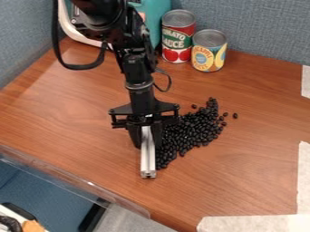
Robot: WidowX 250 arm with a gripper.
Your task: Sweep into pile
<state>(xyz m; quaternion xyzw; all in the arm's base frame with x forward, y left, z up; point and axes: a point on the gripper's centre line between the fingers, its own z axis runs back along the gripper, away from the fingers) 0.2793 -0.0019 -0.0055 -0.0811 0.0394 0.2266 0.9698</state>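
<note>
Over the middle of the wooden table hangs the black gripper (pixel 146 138), pointing down and shut on a silver metal bar (pixel 147 154). The bar's lower end points toward the table's front edge. A heap of small black beans (pixel 187 131) lies just right of the bar and gripper, close against the bar's right side. Several beans lie loose at the heap's upper right. The gripper hides part of the heap's left side.
Two cans, a red and green one (pixel 177 38) and a yellow one (pixel 209 52), stand at the back beside a teal object (pixel 156 16). Whitish tape (pixel 254 223) marks the front right; a clear rim (pixel 72 179) lines the front left edge.
</note>
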